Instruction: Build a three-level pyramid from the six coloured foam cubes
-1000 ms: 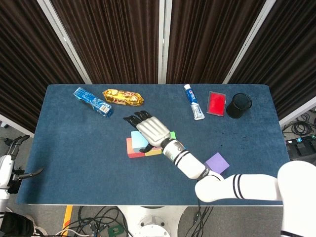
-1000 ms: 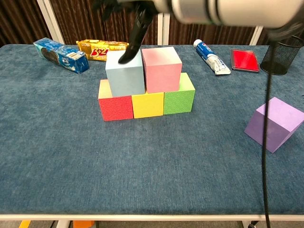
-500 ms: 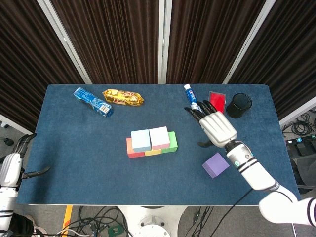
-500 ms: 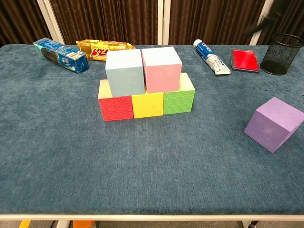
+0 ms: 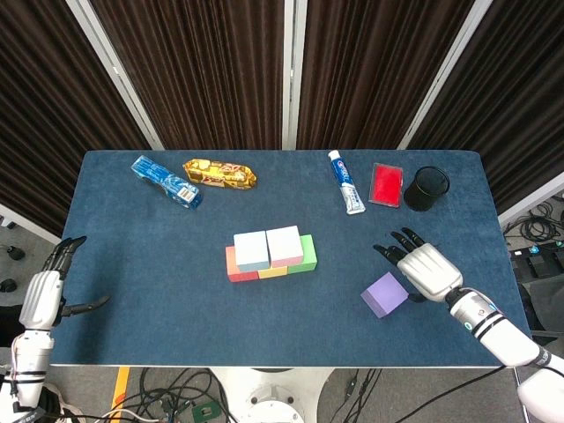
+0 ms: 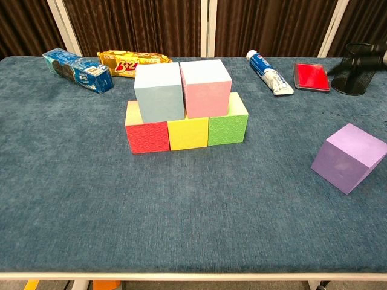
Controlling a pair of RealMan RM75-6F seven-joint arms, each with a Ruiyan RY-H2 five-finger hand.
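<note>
A red cube (image 6: 146, 132), a yellow cube (image 6: 188, 132) and a green cube (image 6: 228, 125) stand in a row mid-table. A light blue cube (image 6: 159, 91) and a pink cube (image 6: 205, 87) sit side by side on top of them. The purple cube (image 5: 385, 294) lies alone on the cloth to the right, also seen as the purple cube (image 6: 349, 157) in the chest view. My right hand (image 5: 426, 268) hovers open just right of it, fingers spread, holding nothing. My left hand (image 5: 46, 293) hangs open off the table's left edge.
Along the far edge lie a blue biscuit pack (image 5: 166, 181), a golden snack bag (image 5: 219, 174), a toothpaste tube (image 5: 345, 181), a red flat box (image 5: 386, 184) and a black mesh cup (image 5: 426, 189). The blue tablecloth (image 5: 141, 264) covers the whole table.
My right hand swung from above the stacked cubes out to the right and came down beside the purple cube. My left hand shifted slightly at the left edge.
</note>
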